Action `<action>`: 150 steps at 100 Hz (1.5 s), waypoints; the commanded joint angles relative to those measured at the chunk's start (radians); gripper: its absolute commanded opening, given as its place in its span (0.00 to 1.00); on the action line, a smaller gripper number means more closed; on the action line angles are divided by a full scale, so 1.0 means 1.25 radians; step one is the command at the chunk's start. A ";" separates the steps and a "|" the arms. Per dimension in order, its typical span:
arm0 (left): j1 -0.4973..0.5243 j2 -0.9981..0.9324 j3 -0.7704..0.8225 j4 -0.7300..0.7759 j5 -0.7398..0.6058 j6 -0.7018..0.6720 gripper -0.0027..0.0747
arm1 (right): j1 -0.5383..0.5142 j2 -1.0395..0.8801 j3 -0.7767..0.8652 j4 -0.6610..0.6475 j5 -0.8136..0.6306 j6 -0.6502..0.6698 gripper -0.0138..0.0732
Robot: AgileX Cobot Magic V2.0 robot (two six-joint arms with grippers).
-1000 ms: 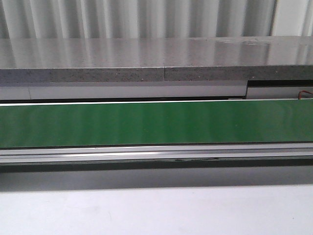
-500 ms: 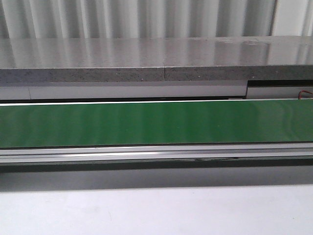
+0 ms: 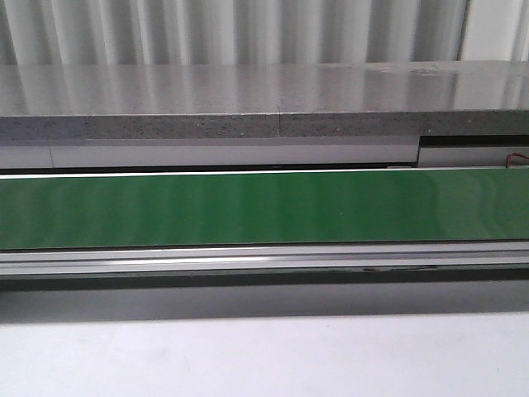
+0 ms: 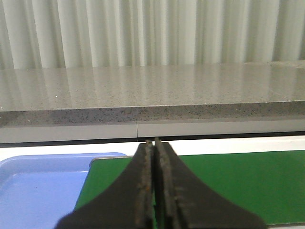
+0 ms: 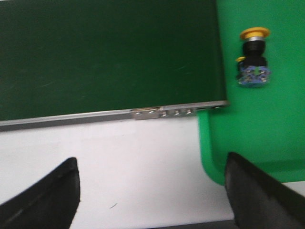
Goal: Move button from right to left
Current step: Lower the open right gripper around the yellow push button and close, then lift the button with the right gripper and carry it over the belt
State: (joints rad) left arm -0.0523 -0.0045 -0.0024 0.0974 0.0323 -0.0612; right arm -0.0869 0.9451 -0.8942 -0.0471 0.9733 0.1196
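Observation:
The button [image 5: 253, 57], with an orange-yellow cap, black collar and blue contact block, lies on its side in a bright green tray [image 5: 267, 124] in the right wrist view. My right gripper [image 5: 151, 167] is open and empty over the white table, with the button beyond and to one side of it. My left gripper [image 4: 154, 143] is shut and empty above the end of the green belt [image 4: 228, 181], beside a blue tray [image 4: 43, 186]. Neither gripper nor the button shows in the front view.
The green conveyor belt [image 3: 264, 207] runs across the front view, with a metal rail [image 3: 264, 260] along its near edge. A grey stone ledge [image 3: 264, 99] stands behind it. The belt's end plate [image 5: 176, 112] meets the green tray's rim.
A dark mark on the metal rail below the belt has slid to the right. Nothing else differs in the front view.

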 commanded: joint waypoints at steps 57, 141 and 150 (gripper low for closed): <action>-0.005 -0.028 0.019 -0.003 -0.068 -0.007 0.01 | -0.319 0.448 -0.243 0.038 -0.139 -0.223 0.86; -0.005 -0.028 0.019 -0.003 -0.068 -0.007 0.01 | -0.373 0.696 -0.244 0.176 -0.277 -0.390 0.86; -0.005 -0.028 0.019 -0.003 -0.068 -0.007 0.01 | -0.373 0.715 -0.244 0.174 -0.288 -0.390 0.86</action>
State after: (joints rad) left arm -0.0523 -0.0045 -0.0024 0.0974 0.0323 -0.0612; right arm -0.5495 1.8638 -1.1693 0.1624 0.6526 -0.3519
